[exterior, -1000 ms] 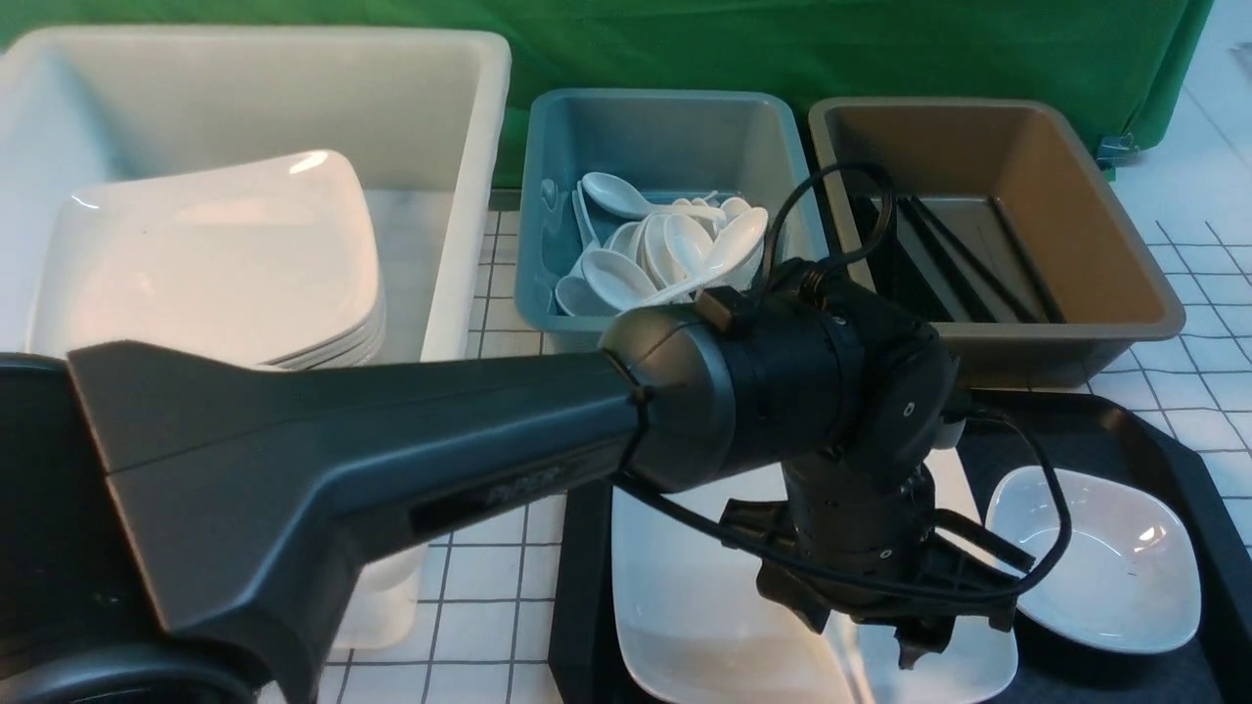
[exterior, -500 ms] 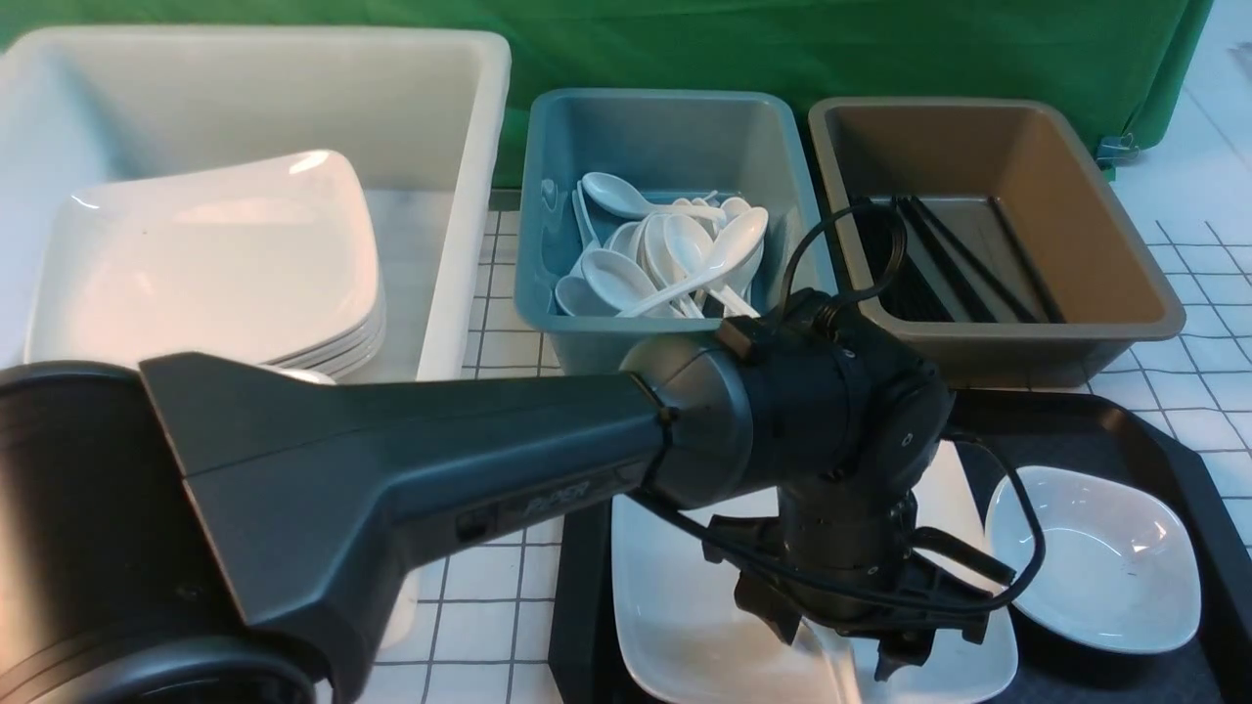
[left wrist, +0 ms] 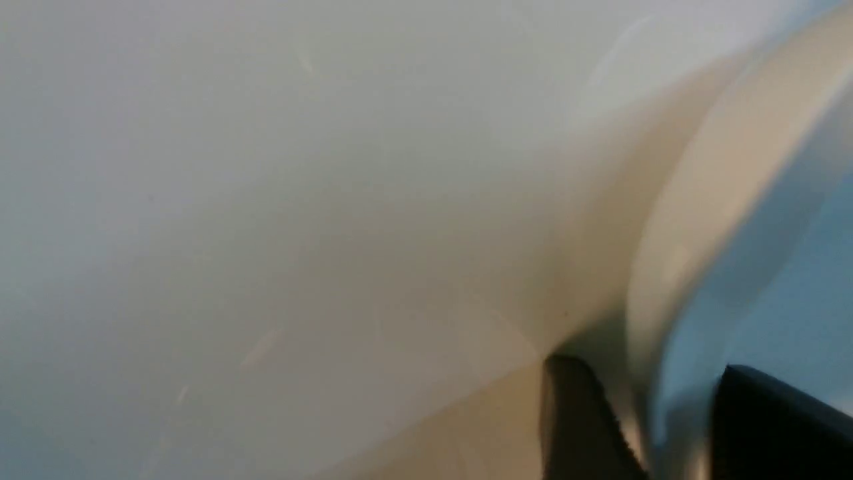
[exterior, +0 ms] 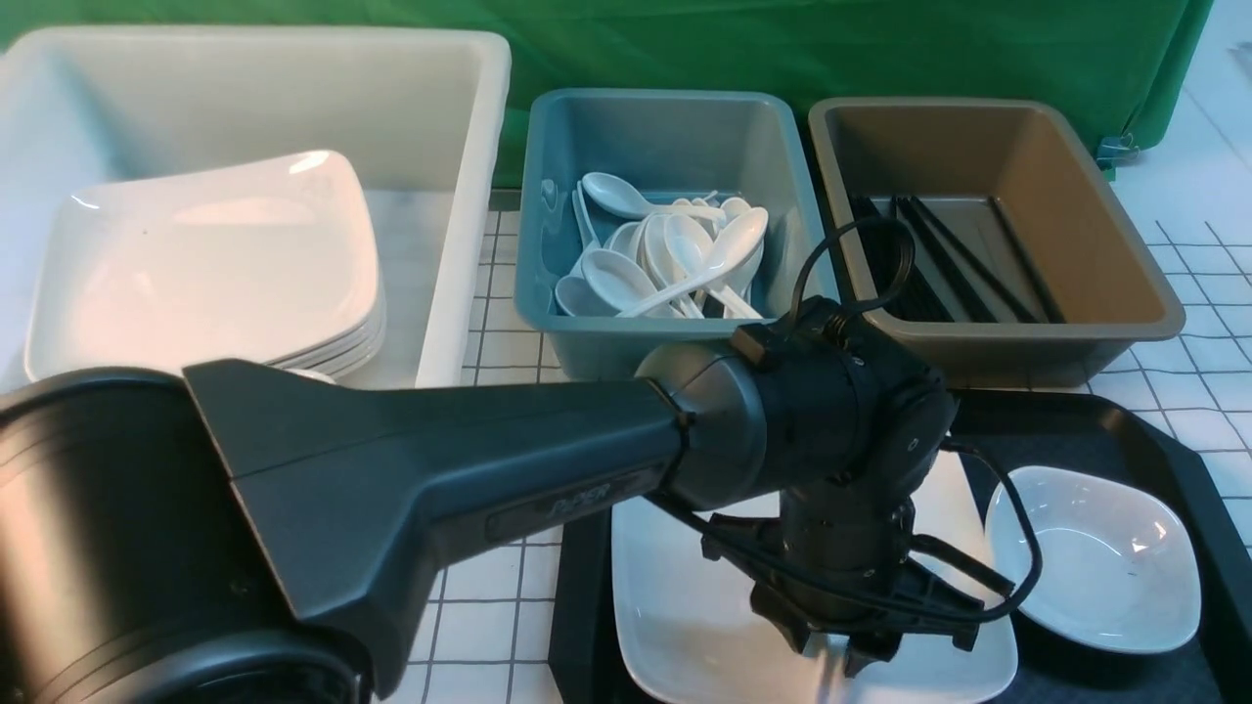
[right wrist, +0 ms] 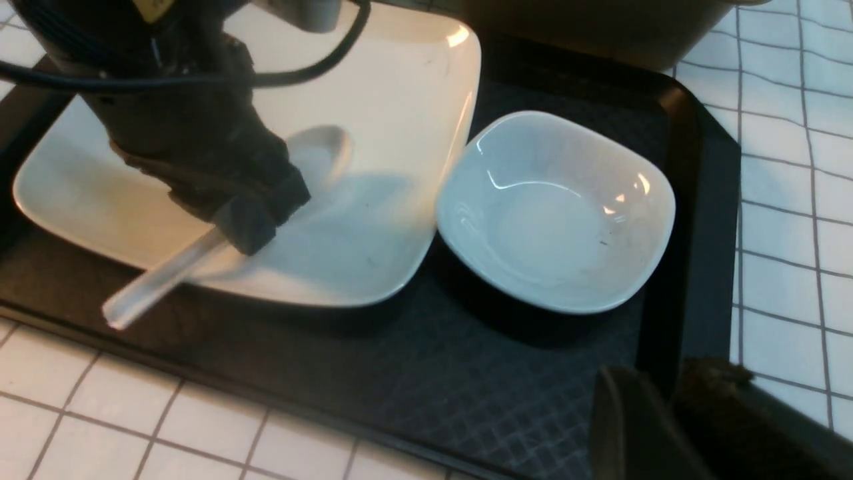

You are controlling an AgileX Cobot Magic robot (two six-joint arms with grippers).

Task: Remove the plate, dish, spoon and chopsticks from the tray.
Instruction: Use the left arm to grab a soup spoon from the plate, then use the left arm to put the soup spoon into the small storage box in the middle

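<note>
Half the spoon (right wrist: pixel 163 277) hidden by left hand (right wrist: pixel 252 225) | grip unclear

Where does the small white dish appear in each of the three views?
Front view: the dish, lower right, on the tray.
Left wrist view: not identifiable, only a white blur.
Right wrist view: the dish, right of centre.
Shared landmark (front, right wrist): the plate beside it.
</note>
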